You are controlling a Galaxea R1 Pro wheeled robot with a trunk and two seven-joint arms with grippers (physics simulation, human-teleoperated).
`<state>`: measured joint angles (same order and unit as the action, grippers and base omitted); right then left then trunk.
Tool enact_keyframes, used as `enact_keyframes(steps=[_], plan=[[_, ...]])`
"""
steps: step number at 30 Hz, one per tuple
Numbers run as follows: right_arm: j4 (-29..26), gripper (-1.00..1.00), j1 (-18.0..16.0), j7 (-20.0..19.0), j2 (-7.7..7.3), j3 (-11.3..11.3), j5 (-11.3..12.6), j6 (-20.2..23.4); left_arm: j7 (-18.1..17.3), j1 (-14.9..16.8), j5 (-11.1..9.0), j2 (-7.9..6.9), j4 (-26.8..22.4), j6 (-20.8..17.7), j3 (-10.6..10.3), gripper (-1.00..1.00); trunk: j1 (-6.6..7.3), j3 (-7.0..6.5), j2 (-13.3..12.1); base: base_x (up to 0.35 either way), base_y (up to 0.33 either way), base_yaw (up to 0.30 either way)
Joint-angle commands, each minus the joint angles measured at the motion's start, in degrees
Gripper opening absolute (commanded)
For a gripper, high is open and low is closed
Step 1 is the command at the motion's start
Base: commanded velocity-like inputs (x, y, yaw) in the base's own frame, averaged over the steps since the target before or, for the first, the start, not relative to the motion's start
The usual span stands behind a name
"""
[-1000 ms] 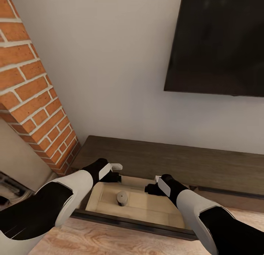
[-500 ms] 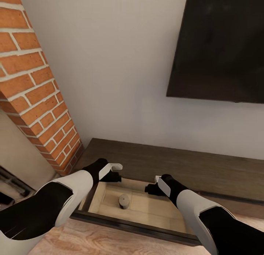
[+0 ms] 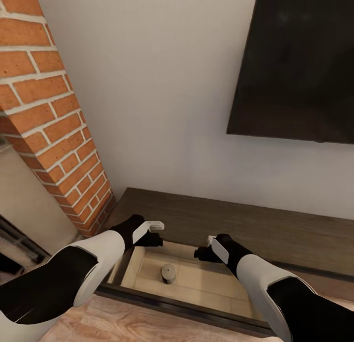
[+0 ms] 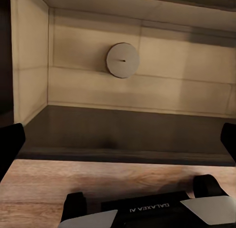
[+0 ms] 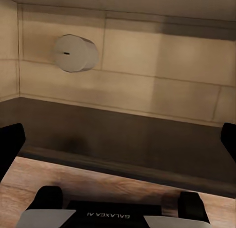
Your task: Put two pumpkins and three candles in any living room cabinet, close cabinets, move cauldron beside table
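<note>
A brick column [image 3: 44, 115] rises at far left. My left gripper [image 3: 156, 233] hangs with its fingers spread wide, holding nothing, over the cabinet's [image 3: 255, 224] open drawer [image 3: 147, 270]. One candle [image 3: 168, 272] stands upright inside, toward the drawer's left end. My right gripper [image 3: 202, 252] hovers, fingers equally wide and empty. A dark television [image 3: 300, 66] hangs far right.

Grey-brown candle [image 3: 168, 272], pale drawer [image 3: 216, 292], dark brown cabinet [image 3: 236, 224], red brick [image 3: 54, 120]
</note>
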<state>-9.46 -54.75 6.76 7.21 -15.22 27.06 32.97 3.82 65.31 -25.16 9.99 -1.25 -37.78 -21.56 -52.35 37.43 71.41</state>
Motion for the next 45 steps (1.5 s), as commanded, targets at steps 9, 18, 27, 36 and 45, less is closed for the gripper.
enact_keyframes(steps=[9,18,27,36,45], plan=[[-0.1,1.0,0.0,0.4,0.0,-0.3,0.6,0.3,0.4,-0.2,-0.6,0.01,-0.1,-0.3,-0.3,1.0,0.0,-0.76,0.0,-0.056,-0.032,0.067],[-0.1,1.0,0.0,0.5,0.0,-0.3,0.6,0.3,0.3,-0.4,-0.6,0.01,-0.2,-0.3,-0.4,1.0,0.0,-1.56,0.0,-0.256,-0.151,0.071],[-0.1,1.0,0.0,0.2,-0.01,-0.8,0.6,0.2,0.3,-0.4,-0.6,0.01,-0.1,1.2,-0.3,1.0,0.0,-2.04,0.0,-0.268,-0.165,0.04],[-0.1,1.0,0.0,0.2,0.0,-2.3,0.6,0.2,0.1,-2.8,-0.6,0.01,-0.1,5.9,-0.2,1.0,0.0,-2.77,0.0,-0.12,-0.068,0.115],[0.0,1.0,0.0,0.1,0.06,-2.5,0.6,0.1,0.2,-5.2,-0.6,0.01,-0.1,8.9,-0.2,1.0,0.0,-3.52,0.0,-0.07,-0.001,0.137]])
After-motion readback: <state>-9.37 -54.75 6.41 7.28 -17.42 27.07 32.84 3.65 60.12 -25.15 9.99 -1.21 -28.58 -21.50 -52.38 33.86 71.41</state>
